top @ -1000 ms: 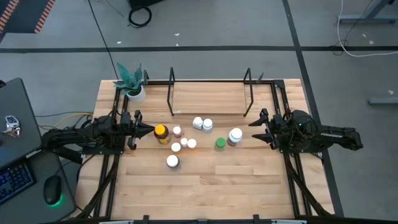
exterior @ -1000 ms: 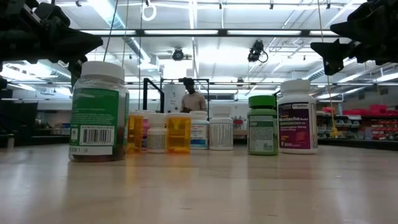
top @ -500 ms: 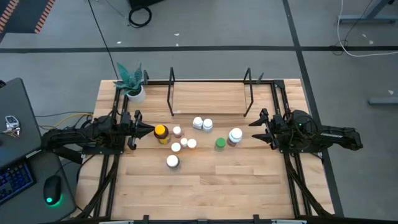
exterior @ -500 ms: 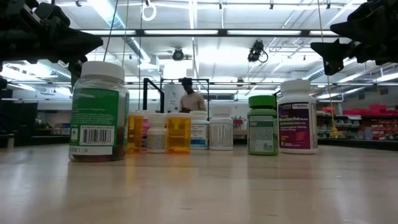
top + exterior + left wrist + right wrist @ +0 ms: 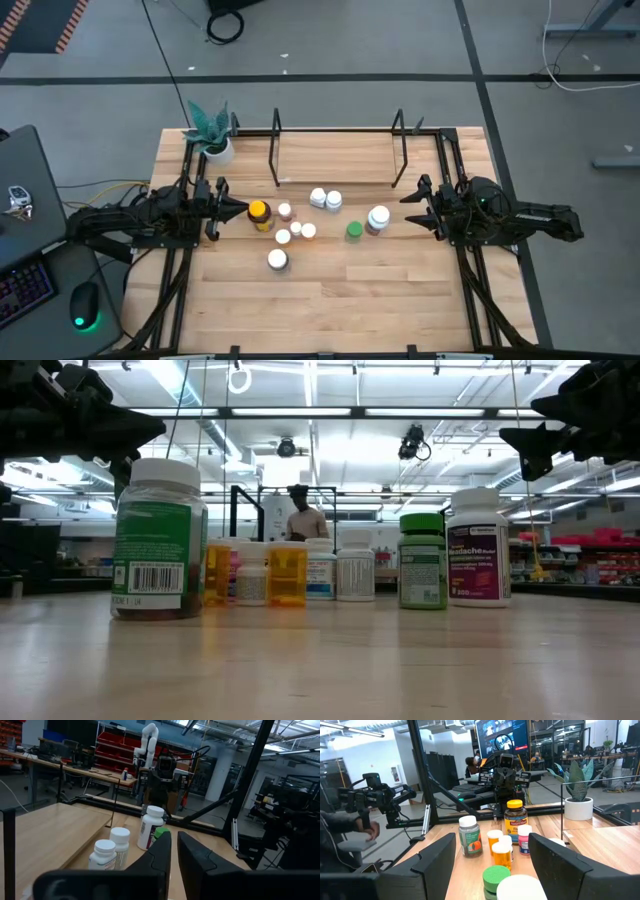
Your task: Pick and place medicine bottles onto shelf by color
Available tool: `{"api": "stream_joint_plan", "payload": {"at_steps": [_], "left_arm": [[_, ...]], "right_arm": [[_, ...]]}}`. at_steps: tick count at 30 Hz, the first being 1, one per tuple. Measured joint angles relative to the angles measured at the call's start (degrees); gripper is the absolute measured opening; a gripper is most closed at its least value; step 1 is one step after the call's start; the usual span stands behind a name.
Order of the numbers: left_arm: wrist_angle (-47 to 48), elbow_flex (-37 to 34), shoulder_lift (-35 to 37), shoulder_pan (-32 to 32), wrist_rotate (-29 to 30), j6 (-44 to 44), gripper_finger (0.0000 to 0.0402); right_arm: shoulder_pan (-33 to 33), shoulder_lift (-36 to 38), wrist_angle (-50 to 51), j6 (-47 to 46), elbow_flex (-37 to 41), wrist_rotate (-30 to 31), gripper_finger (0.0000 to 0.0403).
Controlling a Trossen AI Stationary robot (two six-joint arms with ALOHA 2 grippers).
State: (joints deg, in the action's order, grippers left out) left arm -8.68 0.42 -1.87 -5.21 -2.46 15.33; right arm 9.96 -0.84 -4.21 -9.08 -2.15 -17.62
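Note:
The medicine bottles stand upright on their bases mid-table: a yellow-capped amber one [image 5: 258,212], several small white-capped ones [image 5: 296,229], two white ones [image 5: 325,199], a larger white-capped one [image 5: 277,260], a green one [image 5: 354,231] and a white one [image 5: 378,218]. The shelf [image 5: 335,160] stands at the far edge. My left gripper [image 5: 240,210] is shut and hovers just left of the amber bottle. In the low view [image 5: 90,420] it is above bottle height. My right gripper [image 5: 408,208] is open and empty, right of the white bottle, its fingers wide apart in its wrist view [image 5: 492,842].
A white pot with a green plant [image 5: 212,142] stands at the far left corner beside the shelf. Bare wooden table [image 5: 340,300] lies between the bottles and the near edge. A laptop and a mouse [image 5: 85,305] sit off the table's left side. A person [image 5: 305,520] shows far behind.

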Motion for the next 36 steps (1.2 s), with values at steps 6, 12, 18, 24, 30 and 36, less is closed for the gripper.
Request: {"api": "stream_joint_plan", "payload": {"at_steps": [6, 12, 18, 24, 30, 36], "left_arm": [[0.0, 0.0, 0.0, 0.0, 0.0, 0.0, 0.0038], [0.0, 0.0, 0.0, 0.0, 0.0, 0.0, 0.0031], [0.0, 0.0, 0.0, 0.0, 0.0, 0.0, 0.0032], [0.0, 0.0, 0.0, 0.0, 0.0, 0.0, 0.0039], [0.0, 0.0, 0.0, 0.0, 0.0, 0.0, 0.0032], [0.0, 0.0, 0.0, 0.0, 0.0, 0.0, 0.0029]], "right_arm": [[0.0, 0.0, 0.0, 0.0, 0.0, 0.0, 0.0257], [0.0, 0.0, 0.0, 0.0, 0.0, 0.0, 0.0257], [0.0, 0.0, 0.0, 0.0, 0.0, 0.0, 0.0257], [0.0, 0.0, 0.0, 0.0, 0.0, 0.0, 0.0257], [0.0, 0.0, 0.0, 0.0, 0.0, 0.0, 0.0257], [0.0, 0.0, 0.0, 0.0, 0.0, 0.0, 0.0257]]}}
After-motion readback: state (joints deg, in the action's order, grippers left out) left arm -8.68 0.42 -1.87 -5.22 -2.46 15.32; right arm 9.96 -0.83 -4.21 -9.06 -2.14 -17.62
